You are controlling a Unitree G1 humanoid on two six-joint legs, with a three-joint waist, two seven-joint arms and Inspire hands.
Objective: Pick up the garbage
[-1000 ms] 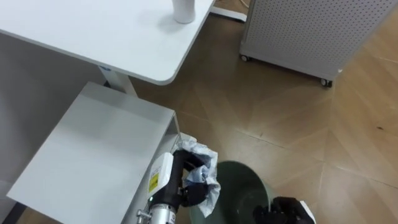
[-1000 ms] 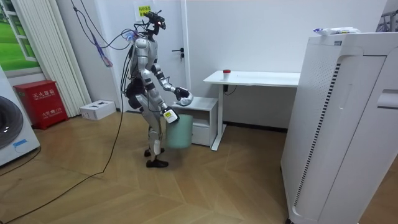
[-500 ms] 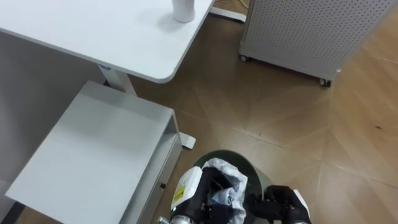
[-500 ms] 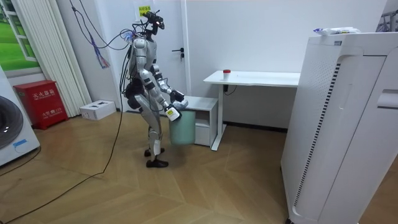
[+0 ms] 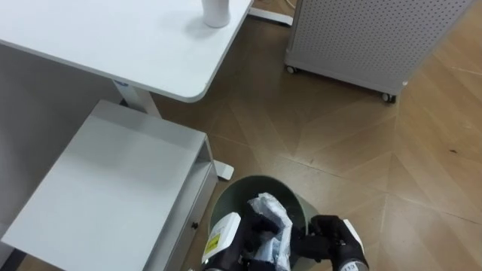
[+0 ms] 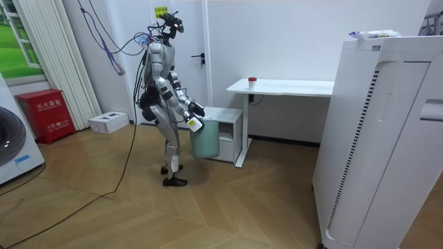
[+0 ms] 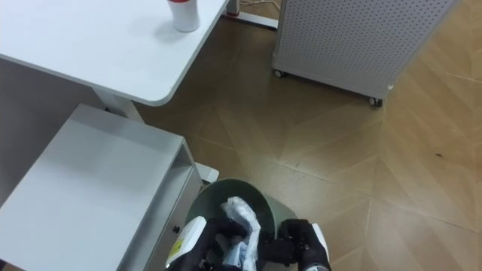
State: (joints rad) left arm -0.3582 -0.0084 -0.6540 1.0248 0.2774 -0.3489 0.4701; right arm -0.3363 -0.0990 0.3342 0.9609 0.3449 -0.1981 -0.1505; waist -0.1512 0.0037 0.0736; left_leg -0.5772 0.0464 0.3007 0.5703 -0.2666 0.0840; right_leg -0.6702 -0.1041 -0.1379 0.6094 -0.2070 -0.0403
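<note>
A crumpled white wad of garbage (image 5: 273, 213) sits in my left hand (image 5: 254, 239), whose dark fingers are curled round it. The hand and wad hang over the mouth of a round dark-green bin (image 5: 239, 189) at the bottom of the eye views. My right hand (image 5: 332, 236) is curled on the bin's right rim. In the right eye view the garbage (image 7: 241, 217) again lies above the bin (image 7: 205, 199). In the room view I stand in front of the low cabinet with the bin (image 6: 205, 142) held at thigh height.
A low white cabinet (image 5: 113, 188) stands just left of the bin, beside a white desk (image 5: 113, 45) that carries a white cup (image 5: 216, 11). A perforated white unit on castors (image 5: 354, 38) is at the far right. Open wooden floor lies between.
My left hand has carried the garbage rightward from the cabinet's corner to above the bin's mouth. The bin and my right hand have come further up into view.
</note>
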